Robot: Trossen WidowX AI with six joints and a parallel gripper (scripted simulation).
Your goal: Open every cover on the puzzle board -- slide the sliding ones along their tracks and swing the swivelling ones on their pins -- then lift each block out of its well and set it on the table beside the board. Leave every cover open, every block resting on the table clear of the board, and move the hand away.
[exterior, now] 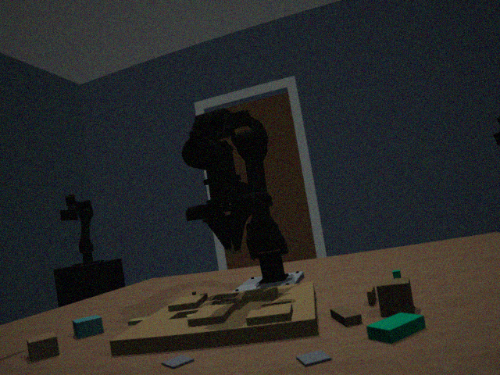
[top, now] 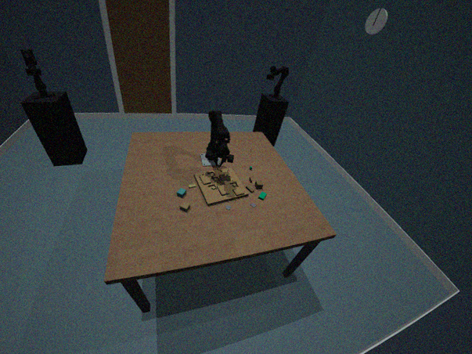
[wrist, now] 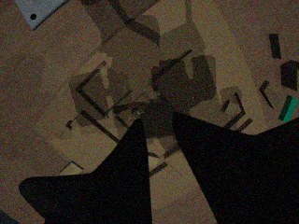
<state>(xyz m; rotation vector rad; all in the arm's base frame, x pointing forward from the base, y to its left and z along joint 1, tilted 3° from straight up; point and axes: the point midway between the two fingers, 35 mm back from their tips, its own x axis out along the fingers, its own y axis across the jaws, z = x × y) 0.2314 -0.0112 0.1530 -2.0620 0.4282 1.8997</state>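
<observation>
The tan puzzle board (top: 213,198) (exterior: 201,341) (wrist: 234,61) lies mid-table. Raised covers stand on it, among them a front right cover (exterior: 269,313), a front middle cover (exterior: 209,315) and a left cover (exterior: 187,301). Shadows hide which wells are open or filled. My gripper (top: 217,165) (exterior: 233,248) (wrist: 158,120) hangs above the board's rear part, fingers down and slightly apart; whether anything is held between them is hard to make out. A teal block (top: 181,192) (exterior: 87,326) and a brown block (top: 184,207) (exterior: 43,348) rest left of the board.
Right of the board lie a green block (top: 263,195) (exterior: 395,326), a dark brown block (top: 258,185) (exterior: 394,296), a flat brown piece (top: 250,188) (exterior: 346,316) and a small green cube (exterior: 396,274). Two grey tiles (exterior: 177,361) (exterior: 313,358) lie in front. My base plate (exterior: 296,278) is behind.
</observation>
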